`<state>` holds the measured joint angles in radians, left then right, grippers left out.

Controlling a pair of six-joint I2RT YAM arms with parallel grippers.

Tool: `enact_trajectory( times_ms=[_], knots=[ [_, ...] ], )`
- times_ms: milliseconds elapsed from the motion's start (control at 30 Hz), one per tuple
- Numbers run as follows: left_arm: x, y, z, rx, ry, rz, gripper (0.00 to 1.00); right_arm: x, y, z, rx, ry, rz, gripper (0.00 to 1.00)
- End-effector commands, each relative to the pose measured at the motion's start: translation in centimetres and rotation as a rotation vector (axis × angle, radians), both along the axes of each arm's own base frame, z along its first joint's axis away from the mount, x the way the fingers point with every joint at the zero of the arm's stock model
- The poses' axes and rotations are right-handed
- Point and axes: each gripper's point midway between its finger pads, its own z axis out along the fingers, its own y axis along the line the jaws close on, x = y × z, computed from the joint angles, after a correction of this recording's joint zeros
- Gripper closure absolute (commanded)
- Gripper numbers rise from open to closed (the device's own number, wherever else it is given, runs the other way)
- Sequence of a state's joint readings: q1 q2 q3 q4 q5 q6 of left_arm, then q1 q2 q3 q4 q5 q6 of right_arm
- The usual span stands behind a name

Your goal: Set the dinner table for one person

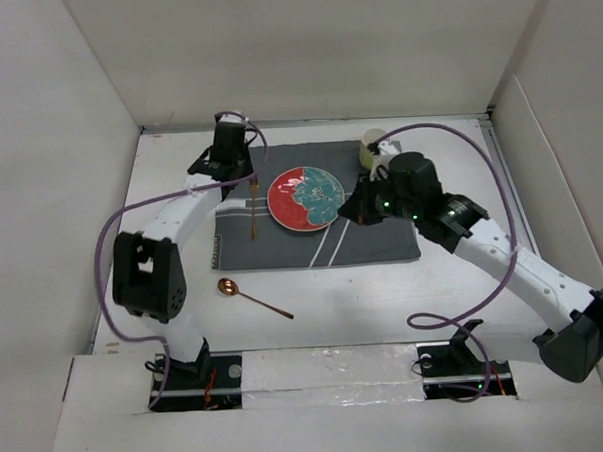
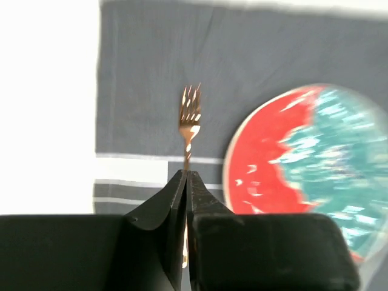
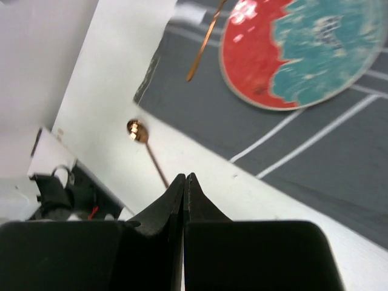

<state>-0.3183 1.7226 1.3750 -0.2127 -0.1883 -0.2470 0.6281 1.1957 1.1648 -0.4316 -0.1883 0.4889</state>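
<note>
A red and teal plate (image 1: pixel 306 198) lies in the middle of the dark grey striped placemat (image 1: pixel 382 242) on the white dinner table (image 1: pixel 385 302). My left gripper (image 1: pixel 245 180) is shut and empty above a copper fork (image 2: pixel 190 115), which lies with the tines pointing far on the placemat, left of the plate (image 2: pixel 303 163). My right gripper (image 1: pixel 351 212) is shut and empty, hovering just right of the plate. In the right wrist view its tips (image 3: pixel 185 177) are over the table by the placemat's near edge. A copper spoon (image 1: pixel 253 296) lies on the table in front of the placemat.
A pale cup (image 1: pixel 371 146) stands at the placemat's far right corner, partly hidden by my right arm. White side panels close in the table on the left, back and right. The spoon also shows in the right wrist view (image 3: pixel 134 128).
</note>
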Motion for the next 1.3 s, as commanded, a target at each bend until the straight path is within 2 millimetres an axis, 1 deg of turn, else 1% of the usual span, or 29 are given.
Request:
enact_trajectory(
  times_ms=[0,33,100,133,167,200,233,267,300,333,367,400,433,500,533,567,600,633,700,800,833,900,933,1000,1033,1067,1133,1167,1267],
  knots=[
    [-1.3,0.2,11.3,-0.117,-0.226,0.014,1.00,-0.3,4.8,-0.8,-0.004,-0.051,0.106,1.00],
    [-2.5,0.3,14.1,-0.153,-0.281,0.005,1.00,-1.3,6.7,-1.4,-0.009,-0.058,0.157,1.00],
    [-4.1,0.1,16.5,-0.212,-0.322,-0.012,1.00,-1.8,9.0,-2.9,-0.040,-0.066,0.212,1.00],
    [-5.7,0.3,18.9,-0.244,-0.371,-0.019,1.00,-2.7,10.8,-5.4,-0.086,-0.035,0.258,1.00],
    [-6.5,0.4,19.9,-0.263,-0.391,-0.021,1.00,-3.0,12.0,-5.7,-0.107,-0.053,0.292,0.94],
    [-7.4,0.5,20.4,-0.281,-0.399,-0.026,1.00,-3.5,12.9,-6.7,-0.137,-0.051,0.317,0.88],
    [-9.0,0.8,22.4,-0.319,-0.442,-0.026,0.99,-3.8,14.1,-9.3,-0.192,-0.025,0.344,0.80],
    [-9.9,0.5,22.9,-0.334,-0.453,-0.040,0.90,-4.7,15.2,-10.5,-0.234,-0.036,0.367,0.63],
    [-10.8,0.6,23.1,-0.351,-0.459,-0.046,0.86,-4.7,15.9,-11.1,-0.264,-0.039,0.363,0.56],
    [-12.5,0.7,24.7,-0.385,-0.502,-0.059,0.81,-4.9,16.6,-11.9,-0.289,-0.041,0.364,0.48],
    [-13.2,0.7,24.6,-0.401,-0.506,-0.064,0.73,-5.7,17.4,-14.3,-0.338,-0.026,0.395,0.39],
    [-14.1,0.6,24.9,-0.422,-0.514,-0.080,0.70,-5.6,18.1,-14.7,-0.356,-0.045,0.391,0.36],
    [-16.2,0.7,26.0,-0.464,-0.540,-0.090,0.67,-5.9,18.8,-17.4,-0.422,-0.043,0.417,0.30],
    [-16.7,0.8,25.7,-0.471,-0.533,-0.093,0.66,-6.2,19.2,-18.1,-0.439,-0.042,0.432,0.30],
    [-17.6,1.1,26.1,-0.475,-0.541,-0.095,0.65,-6.6,19.9,-18.2,-0.442,-0.051,0.444,0.30],
    [-18.0,1.2,26.1,-0.474,-0.541,-0.097,0.65,-6.4,19.9,-18.7,-0.459,-0.056,0.448,0.30],
    [-18.2,1.5,26.1,-0.466,-0.541,-0.090,0.65,-6.7,20.1,-19.9,-0.484,-0.045,0.460,0.30],
    [-18.7,1.7,25.8,-0.456,-0.532,-0.088,0.65,-6.5,20.3,-20.0,-0.490,-0.049,0.460,0.30],
    [-19.1,2.3,25.8,-0.430,-0.536,-0.078,0.65,-6.8,20.4,-21.3,-0.523,-0.045,0.472,0.31],
    [-19.4,2.7,25.5,-0.402,-0.536,-0.075,0.65,-7.2,21.1,-21.9,-0.560,-0.066,0.493,0.31],
    [-19.5,2.8,25.3,-0.397,-0.531,-0.074,0.65,-7.0,21.1,-23.0,-0.585,-0.060,0.492,0.31],
    [-19.7,2.9,25.5,-0.390,-0.536,-0.074,0.65,-7.0,21.7,-23.2,-0.597,-0.068,0.495,0.33],
    [-19.8,3.0,25.6,-0.382,-0.540,-0.075,0.65,-7.0,21.7,-24.1,-0.612,-0.060,0.495,0.33],
    [-19.9,3.4,25.8,-0.371,-0.550,-0.066,0.65,-7.7,22.7,-24.2,-0.613,-0.067,0.518,0.35],
    [-19.9,3.5,25.9,-0.366,-0.552,-0.061,0.64,-7.6,22.8,-24.3,-0.616,-0.066,0.517,0.35],
    [-19.9,3.6,26.1,-0.365,-0.559,-0.058,0.64,-8.0,23.0,-25.0,-0.630,-0.067,0.526,0.37],
    [-19.9,3.6,26.3,-0.358,-0.565,-0.060,0.64,-8.7,23.9,-24.9,-0.630,-0.085,0.532,0.40],
    [-19.9,3.4,26.3,-0.349,-0.564,-0.067,0.64,-8.4,23.7,-25.4,-0.649,-0.089,0.515,0.45],
    [-20.0,3.4,26.3,-0.329,-0.567,-0.068,0.64,-9.1,23.7,-26.5,-0.701,-0.117,0.486,0.55]
  ],
)
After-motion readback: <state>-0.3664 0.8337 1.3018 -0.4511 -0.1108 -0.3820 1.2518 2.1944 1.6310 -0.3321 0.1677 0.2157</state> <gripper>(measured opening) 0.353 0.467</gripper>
